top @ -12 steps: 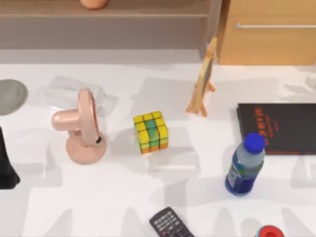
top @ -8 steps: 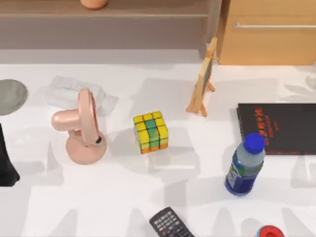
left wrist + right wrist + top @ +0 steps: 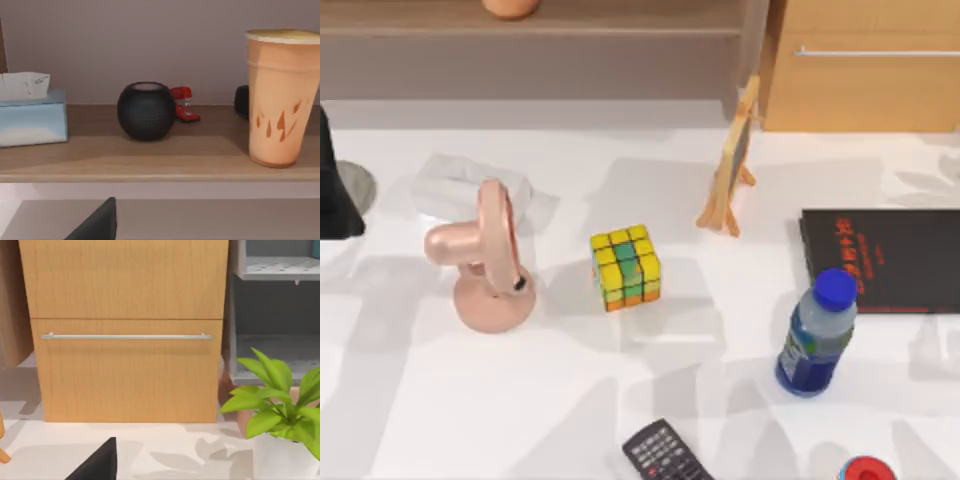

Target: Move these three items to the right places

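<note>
Left arm (image 3: 338,190) is sitting at the table's left edge, behind and to the left of the fan (image 3: 485,262); cannot tell whether its jaws are wide, narrow or holding anything. Its wrist camera is looking straight at the shelf (image 3: 150,160), where the vase (image 3: 281,97) is standing upright on the board, well to the side of a black round speaker (image 3: 146,111), a red stapler (image 3: 184,103) and a tissue box (image 3: 31,115). In the top view the vase's rim (image 3: 510,8) is peeking out on the shelf, behind the fan.

Cube (image 3: 625,267) is sitting untouched on the table (image 3: 620,400), just right of the fan and well left of the bottle (image 3: 816,333). Easel (image 3: 732,160) is standing behind and right of the cube; black book (image 3: 885,260) is lying right of the bottle; remote (image 3: 665,453) is lying at the front edge.

Right arm is idling, its camera facing the wooden drawer front (image 3: 125,335) and a plant (image 3: 280,405).

Judgement: vase is still to be moved; it is the step in hand, not gripped yet. Next move calls for bringing the left arm to the shelf for the vase. Cannot place the blue book.
</note>
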Controlling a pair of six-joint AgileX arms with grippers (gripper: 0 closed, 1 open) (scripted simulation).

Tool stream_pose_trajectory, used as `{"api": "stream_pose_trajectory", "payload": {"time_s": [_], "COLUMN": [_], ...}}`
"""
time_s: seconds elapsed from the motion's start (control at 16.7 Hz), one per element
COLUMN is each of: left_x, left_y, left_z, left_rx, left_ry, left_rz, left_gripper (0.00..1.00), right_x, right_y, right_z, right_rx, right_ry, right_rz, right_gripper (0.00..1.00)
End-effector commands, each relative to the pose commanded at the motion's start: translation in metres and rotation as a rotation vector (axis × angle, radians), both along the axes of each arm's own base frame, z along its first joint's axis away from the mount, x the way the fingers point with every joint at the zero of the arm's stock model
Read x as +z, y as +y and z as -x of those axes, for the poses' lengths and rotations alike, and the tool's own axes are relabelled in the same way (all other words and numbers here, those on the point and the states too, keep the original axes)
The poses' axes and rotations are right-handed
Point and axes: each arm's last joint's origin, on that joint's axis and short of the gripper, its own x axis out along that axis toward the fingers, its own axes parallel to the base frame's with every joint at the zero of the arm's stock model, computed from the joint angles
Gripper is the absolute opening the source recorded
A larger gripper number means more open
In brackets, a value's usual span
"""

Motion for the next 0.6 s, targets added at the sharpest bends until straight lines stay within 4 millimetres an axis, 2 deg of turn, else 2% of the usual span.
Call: {"api": "stream_pose_trajectory", "payload": {"time_s": [0.12,0.24,0.42,0.6], "left_x": [0.014,0.019,0.014,0.001], "left_y": [-0.01,-0.023,-0.047,-0.073], "left_z": [-0.032,-0.069,-0.124,-0.17], "left_rx": [0.003,0.007,0.014,0.016], "left_ry": [0.026,0.054,0.078,0.077], "left_rz": [-0.001,-0.004,-0.009,-0.01], "left_gripper": [1.0,1.0,1.0,1.0], "right_x": [0.0,0.0,0.0,0.0], "right_y": [0.0,0.0,0.0,0.0], "right_z": [0.0,0.0,0.0,0.0], "right_rx": [0.0,0.0,0.0,0.0], "right_ry": [0.0,0.0,0.0,0.0], "right_rz": [0.0,0.0,0.0,0.0], "right_gripper": [1.0,1.0,1.0,1.0]}}
